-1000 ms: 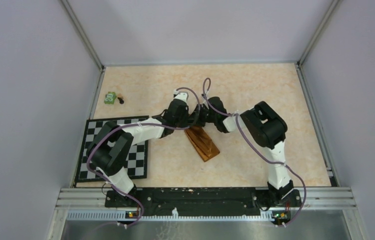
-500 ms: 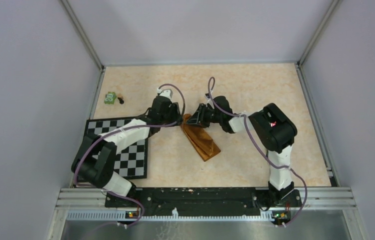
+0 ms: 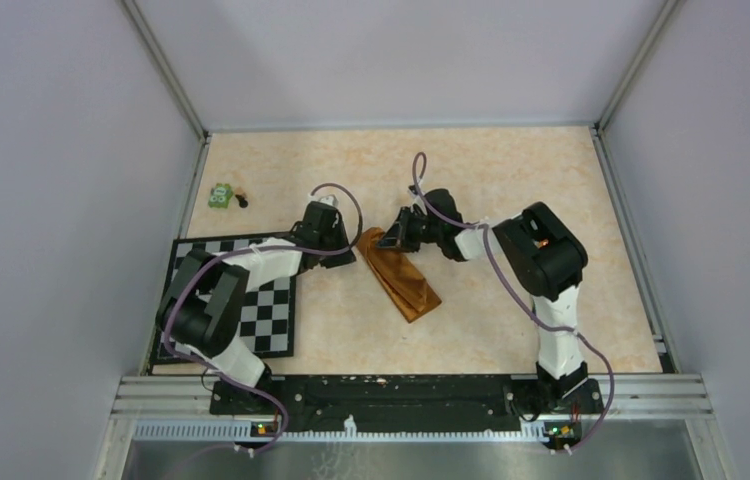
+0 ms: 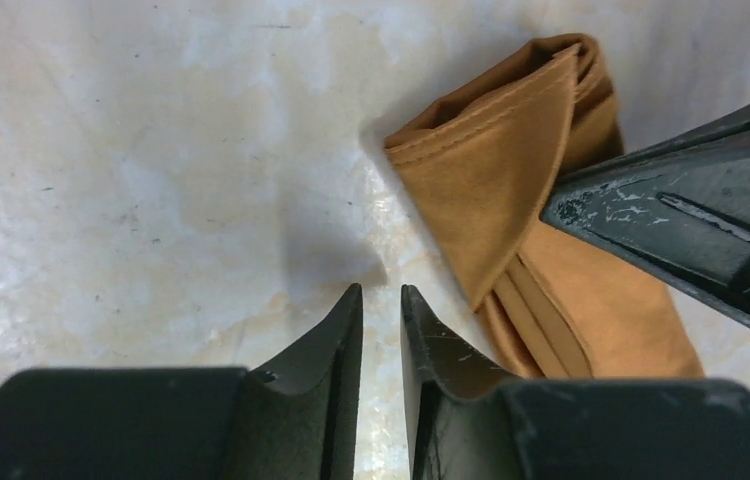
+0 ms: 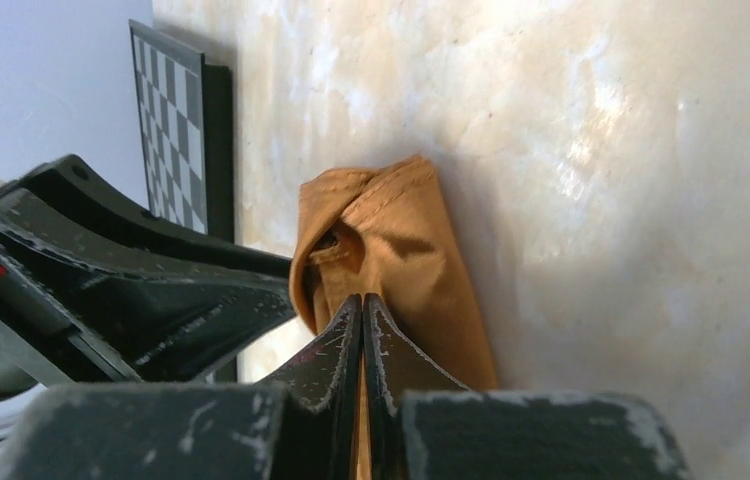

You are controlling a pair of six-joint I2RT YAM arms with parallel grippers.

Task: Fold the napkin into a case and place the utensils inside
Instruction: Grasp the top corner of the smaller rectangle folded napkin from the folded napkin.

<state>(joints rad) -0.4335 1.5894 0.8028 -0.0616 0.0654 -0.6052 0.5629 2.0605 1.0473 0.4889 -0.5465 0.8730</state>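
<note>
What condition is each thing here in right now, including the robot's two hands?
napkin: folded into a narrow strip, far end bunched.
left hand: barely open, empty, beside napkin.
right hand: shut, tips at napkin's far end.
checkered mat: lying flat.
green toy: untouched, far left.

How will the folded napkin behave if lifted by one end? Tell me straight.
Probably floppy: the napkin is soft creased cloth, so it should sag. Its folds look loosely stacked, so they would likely open. Pushed across the table, it may bunch rather than slide.
</note>
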